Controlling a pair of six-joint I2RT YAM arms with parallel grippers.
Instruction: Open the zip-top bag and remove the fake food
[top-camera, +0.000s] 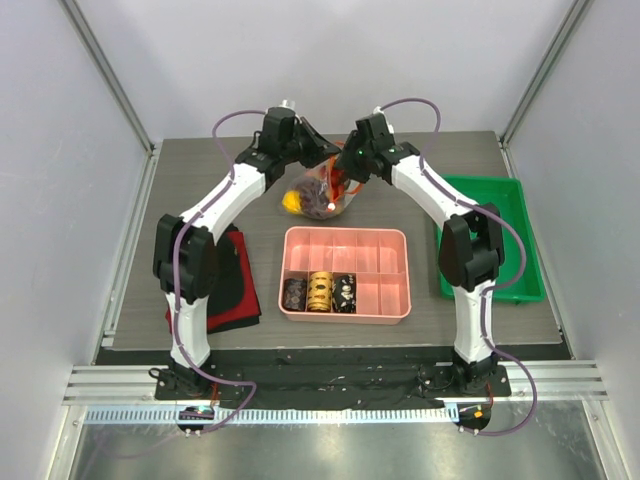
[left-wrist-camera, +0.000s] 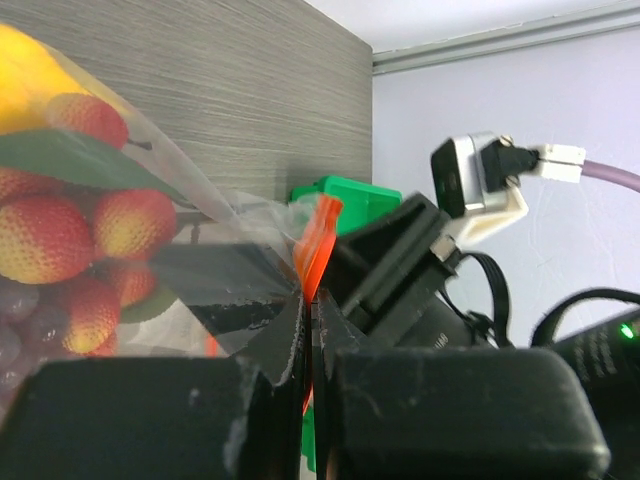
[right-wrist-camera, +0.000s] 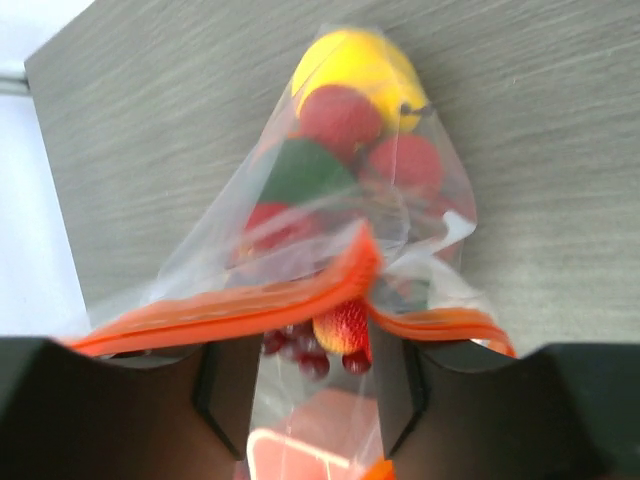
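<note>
Grey wood-grain table stands evenly lit, enclosed left, right and behind by plain pale wall panels on metal corner posts, slotted aluminium rail along its near edge.

We log a grey wood-grain table. On it: pink tray centre, green bin right — red-black cloth left.

On my feed, a pink tray sits mid-desk, with three patterned cylinders side by side in its near-left compartments. I see a green bin right and a red-and-black cloth left.
</note>
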